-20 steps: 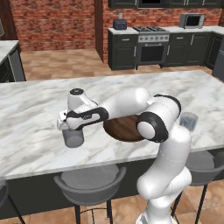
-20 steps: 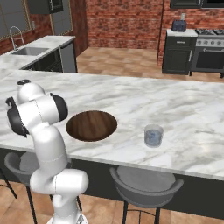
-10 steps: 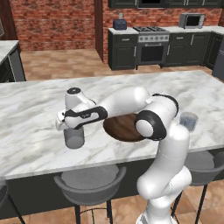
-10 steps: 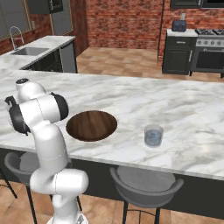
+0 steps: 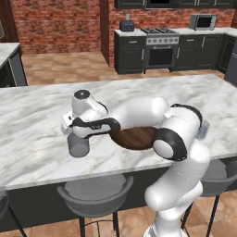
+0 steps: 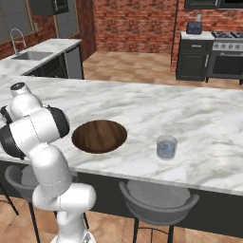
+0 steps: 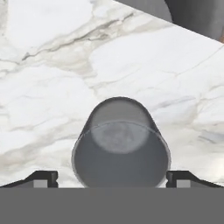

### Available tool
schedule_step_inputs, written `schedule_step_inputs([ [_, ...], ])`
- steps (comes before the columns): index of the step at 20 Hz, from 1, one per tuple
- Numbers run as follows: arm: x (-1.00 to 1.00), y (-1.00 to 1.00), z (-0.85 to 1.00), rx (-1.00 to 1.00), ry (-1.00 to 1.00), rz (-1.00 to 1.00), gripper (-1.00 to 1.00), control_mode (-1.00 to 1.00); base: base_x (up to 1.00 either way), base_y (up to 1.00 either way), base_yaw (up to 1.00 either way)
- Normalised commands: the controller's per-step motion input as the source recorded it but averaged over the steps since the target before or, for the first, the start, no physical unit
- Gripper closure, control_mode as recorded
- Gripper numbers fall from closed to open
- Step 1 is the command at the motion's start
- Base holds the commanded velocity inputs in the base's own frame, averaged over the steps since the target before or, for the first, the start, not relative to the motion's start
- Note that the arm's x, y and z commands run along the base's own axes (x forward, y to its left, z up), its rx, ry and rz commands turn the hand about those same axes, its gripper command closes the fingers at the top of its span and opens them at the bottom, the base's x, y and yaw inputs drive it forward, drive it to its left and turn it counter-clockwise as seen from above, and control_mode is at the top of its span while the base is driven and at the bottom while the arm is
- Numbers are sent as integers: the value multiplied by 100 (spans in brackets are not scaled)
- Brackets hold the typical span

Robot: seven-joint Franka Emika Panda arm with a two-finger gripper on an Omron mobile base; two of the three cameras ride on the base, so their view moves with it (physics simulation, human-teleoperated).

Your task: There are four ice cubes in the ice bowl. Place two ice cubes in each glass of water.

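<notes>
My gripper (image 5: 76, 134) hangs just above the left glass of water (image 5: 78, 147), near the counter's front edge. In the hand view the glass (image 7: 120, 146) stands upright right below me. My gripper (image 7: 113, 179) is open, and its fingertips (image 7: 43, 178) stand wider apart than the glass rim with nothing between them. A pale patch shows inside the glass, but I cannot tell whether it is an ice cube. The ice bowl (image 6: 98, 136) lies mid-counter, and any ice cubes in it are too faint to make out. The other glass of water (image 6: 166, 147) stands to the bowl's right.
The marble counter (image 6: 199, 118) stretches wide behind the bowl. Grey stools (image 5: 95, 192) sit under its front edge. My own arm (image 5: 139, 113) reaches across over the bowl (image 5: 139, 139). Dark cabinets and a stove line the far wall.
My fingers have spread wide apart above the left glass. The arm itself has barely moved, and the bowl and the right glass stay where they were.
</notes>
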Motion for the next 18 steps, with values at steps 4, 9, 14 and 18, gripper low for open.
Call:
schedule_step_inputs([
  [4, -86, -100, 0, 34, -37, -2, -100, -100, 0, 0, 0],
  [9, -32, -100, 46, 28, -6, -28, -100, -100, 0, 0, 0],
  [14, -2, -100, 75, 12, 23, -60, -100, -100, 0, 0, 0],
  [18, 1, -100, 89, 0, 47, -60, -100, -100, 0, 0, 0],
])
